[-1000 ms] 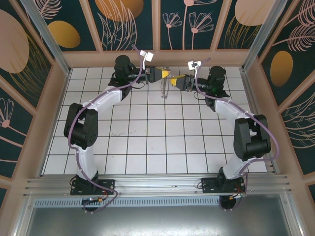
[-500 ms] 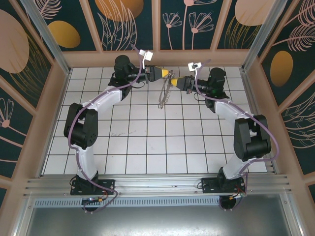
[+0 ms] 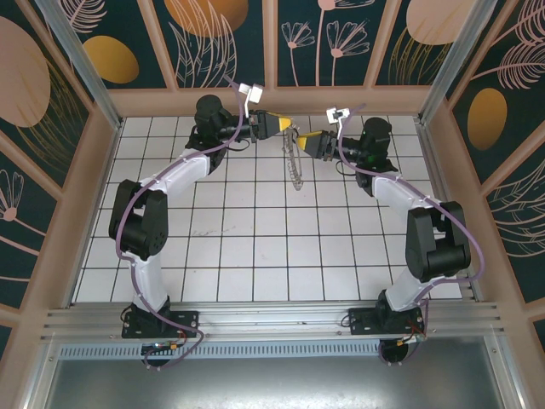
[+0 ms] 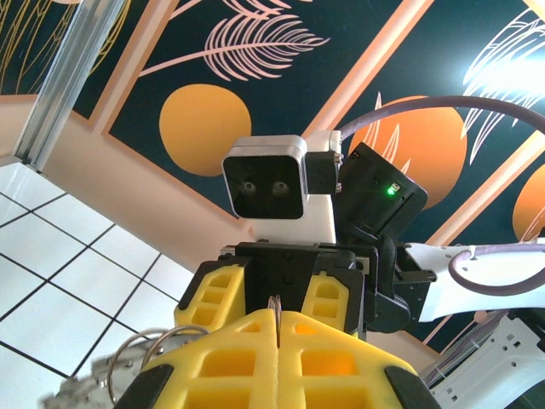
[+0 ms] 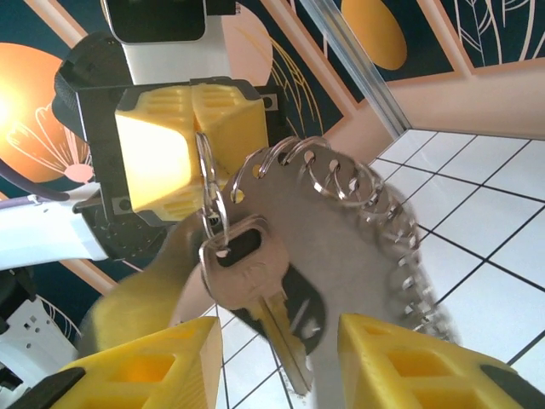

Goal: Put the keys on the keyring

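**Keyring** (image 5: 345,183): a flat metal plate with small rings along its edge, hanging clear above the bench (image 3: 255,247) between my two tools.

**Left tool** (image 5: 194,128): clamped shut on a ring at the top of the keyring.

**Right tool** (image 5: 272,366): fingers apart, gripping nothing.

**Key** (image 5: 255,277): flat-headed metal, dangling by its hole from that top ring.

**Status, as I judge it:** the key looks threaded on, though I cannot tell whether it is fully seated. Setting it down remains.
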Robot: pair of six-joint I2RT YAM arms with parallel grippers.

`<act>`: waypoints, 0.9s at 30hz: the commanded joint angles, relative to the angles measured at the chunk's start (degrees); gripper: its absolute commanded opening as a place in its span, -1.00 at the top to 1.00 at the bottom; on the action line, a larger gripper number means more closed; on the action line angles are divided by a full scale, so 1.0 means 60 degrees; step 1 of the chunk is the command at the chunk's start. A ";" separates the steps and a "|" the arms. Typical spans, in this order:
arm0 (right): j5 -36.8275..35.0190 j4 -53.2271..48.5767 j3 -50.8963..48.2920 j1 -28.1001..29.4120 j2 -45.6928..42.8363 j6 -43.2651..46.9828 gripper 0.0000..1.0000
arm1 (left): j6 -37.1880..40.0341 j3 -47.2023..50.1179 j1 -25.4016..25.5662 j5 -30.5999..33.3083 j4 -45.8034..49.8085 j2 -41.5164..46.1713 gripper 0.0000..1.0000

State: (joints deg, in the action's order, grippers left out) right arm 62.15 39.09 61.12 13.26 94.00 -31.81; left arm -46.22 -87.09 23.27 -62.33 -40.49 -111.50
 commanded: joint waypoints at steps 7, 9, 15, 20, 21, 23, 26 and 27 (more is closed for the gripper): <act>-0.0339 -0.0643 0.0693 0.0284 -0.0115 0.0583 0.19 | -0.0193 -0.0002 0.0004 0.0090 -0.0664 0.0487 1.00; -0.0395 -0.0635 0.0740 0.0316 -0.0086 0.0579 0.19 | -0.0208 0.0015 0.0004 0.0104 -0.0678 0.0493 1.00; -0.0441 -0.0749 0.0770 0.0338 -0.0093 0.0634 0.47 | -0.0237 0.0086 0.0004 0.0152 -0.0764 0.0492 1.00; -0.0427 -0.0986 0.0561 0.0357 -0.0310 0.0893 0.94 | -0.0323 0.0156 0.0004 0.0279 -0.0922 0.0508 1.00; -0.0416 -0.1016 0.0523 0.0363 -0.0353 0.0929 1.00 | -0.0377 0.0171 0.0004 0.0294 -0.0964 0.0510 1.00; -0.0391 -0.1119 0.0455 0.0402 -0.0429 0.1045 1.00 | -0.0462 0.0191 0.0004 0.0308 -0.1102 0.0508 1.00; -0.0369 -0.1281 0.0418 0.0512 -0.0467 0.1184 1.00 | -0.0620 0.0249 0.0004 0.0364 -0.1320 0.0533 1.00; -0.0379 -0.1345 0.0439 0.0560 -0.0465 0.1238 1.00 | -0.0645 0.0262 0.0004 0.0381 -0.1384 0.0523 1.00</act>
State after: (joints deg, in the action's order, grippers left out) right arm 59.59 32.23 63.88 15.62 93.62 -26.74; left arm -48.56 -85.47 23.27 -60.82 -43.07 -111.46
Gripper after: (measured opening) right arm 0.045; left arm 0.059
